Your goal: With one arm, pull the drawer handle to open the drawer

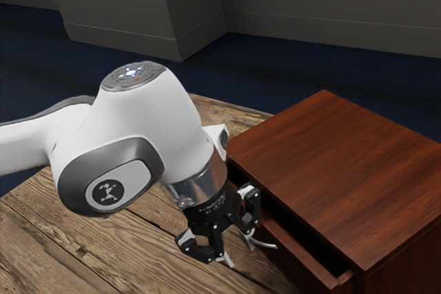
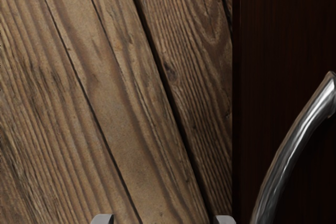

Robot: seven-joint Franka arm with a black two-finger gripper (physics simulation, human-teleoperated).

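The black jaws stand wide apart and grip nothing, hanging low over the worktop (image 1: 83, 239) of rough, deep-grained wooden planks. The curved handle (image 2: 294, 150) of polished metal lies just beside one grey fingertip (image 2: 223, 219), outside the gap. It is fixed to the drawer (image 1: 303, 256) of glossy reddish-brown wood, which juts slightly from the boxy cabinet (image 1: 331, 163).

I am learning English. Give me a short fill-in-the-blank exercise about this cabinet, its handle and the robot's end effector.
1. The cabinet stands on a table of ___ planks.
2. The curved handle is shiny ___.
3. The black end effector has ___ fingers.
Missing words: wooden; metal; two.
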